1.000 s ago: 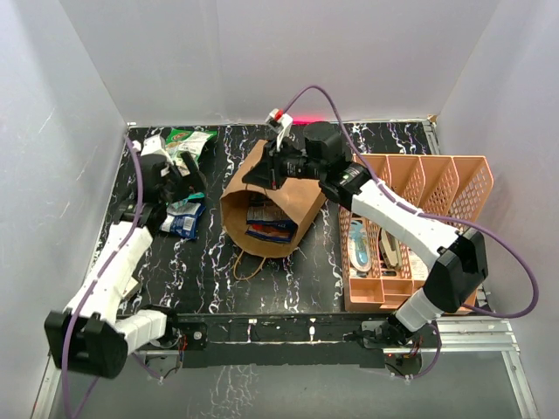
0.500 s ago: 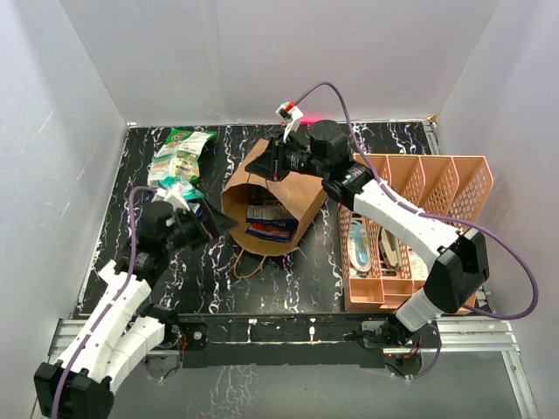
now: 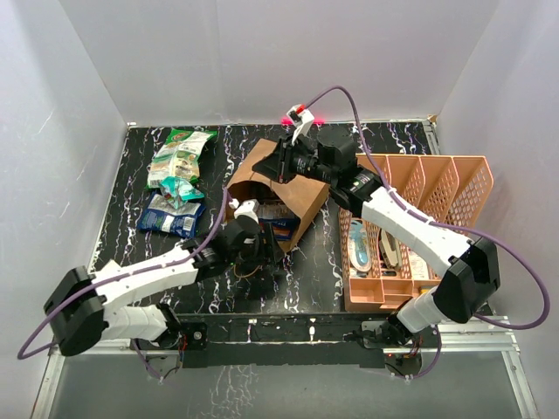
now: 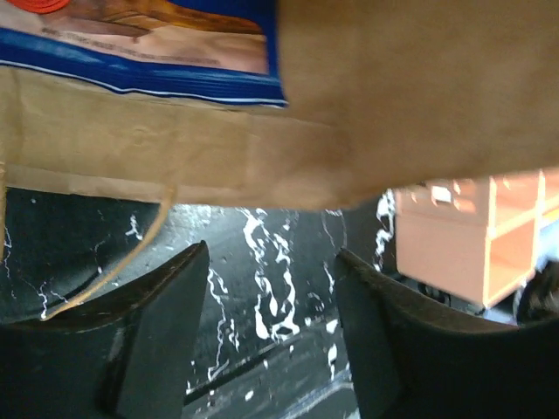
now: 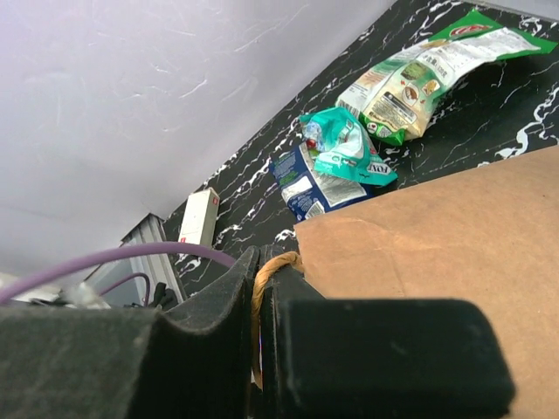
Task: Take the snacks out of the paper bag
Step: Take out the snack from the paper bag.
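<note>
The brown paper bag (image 3: 301, 192) lies on its side, its mouth facing the near edge. My right gripper (image 3: 286, 162) is shut on the bag's twisted paper handle (image 5: 263, 288) at the upper rim. My left gripper (image 3: 262, 251) hangs open just in front of the mouth, with nothing between its fingers (image 4: 157, 332). A blue snack (image 4: 148, 39) shows inside the bag (image 4: 393, 105), also visible from above as a blue packet (image 3: 276, 220). Three snacks lie on the table at the left: green-white (image 3: 182, 154), teal (image 3: 180, 188) and blue (image 3: 169, 219).
A salmon-pink perforated organiser (image 3: 417, 179) with pale items stands right of the bag, close to the right arm. The bag's second handle (image 4: 113, 271) loops loose onto the black marbled table (image 3: 131, 253). A white box (image 5: 199, 216) lies near the left edge.
My left arm has swung from the snacks at the far left across to the bag's mouth, and its jaws have narrowed. My right gripper has shifted slightly right and back with the handle.
</note>
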`<state>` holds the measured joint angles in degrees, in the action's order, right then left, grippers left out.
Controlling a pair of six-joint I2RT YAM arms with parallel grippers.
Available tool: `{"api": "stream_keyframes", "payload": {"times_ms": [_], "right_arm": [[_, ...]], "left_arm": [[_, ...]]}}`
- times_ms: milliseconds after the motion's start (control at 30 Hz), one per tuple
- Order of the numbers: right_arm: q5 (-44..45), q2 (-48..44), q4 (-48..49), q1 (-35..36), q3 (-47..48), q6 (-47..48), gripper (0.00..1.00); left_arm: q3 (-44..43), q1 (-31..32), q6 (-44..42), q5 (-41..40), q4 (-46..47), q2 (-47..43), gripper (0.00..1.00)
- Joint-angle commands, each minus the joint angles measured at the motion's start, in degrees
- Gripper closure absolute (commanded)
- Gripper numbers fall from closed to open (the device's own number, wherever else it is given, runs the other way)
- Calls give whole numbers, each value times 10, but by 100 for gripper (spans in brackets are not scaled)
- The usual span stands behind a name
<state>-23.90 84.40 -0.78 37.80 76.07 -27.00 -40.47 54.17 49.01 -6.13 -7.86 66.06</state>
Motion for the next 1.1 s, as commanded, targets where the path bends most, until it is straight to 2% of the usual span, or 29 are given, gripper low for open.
{"api": "stream_keyframes", "payload": {"times_ms": [0, 200, 300, 433, 500, 567, 700, 833, 1067], "right_arm": [[19, -29, 49, -3, 1, -1, 92], [20, -43, 55, -3, -3, -7, 92], [29, -52, 60, -4, -15, -7, 92], [33, -58, 58, -3, -21, -6, 92], [32, -60, 58, -4, -23, -5, 92], [32, -61, 59, -3, -23, -5, 92], [32, -63, 60, -3, -26, -6, 92], [26, -63, 61, -4, -26, -10, 92], [23, -64, 62, -3, -27, -14, 92]], "left_arm": [[-21, 1, 81, -80, 32, 45, 44], [-73, 1, 226, -186, -46, 87, 45], [-87, -5, 319, -206, -94, 109, 44], [-105, -8, 378, -218, -131, 121, 51], [-101, -9, 415, -220, -132, 136, 62], [-103, -14, 429, -221, -128, 143, 65], [-131, -27, 434, -218, -148, 179, 60], [-111, -44, 425, -188, -87, 193, 59], [-122, -62, 404, -184, -51, 230, 59]]}}
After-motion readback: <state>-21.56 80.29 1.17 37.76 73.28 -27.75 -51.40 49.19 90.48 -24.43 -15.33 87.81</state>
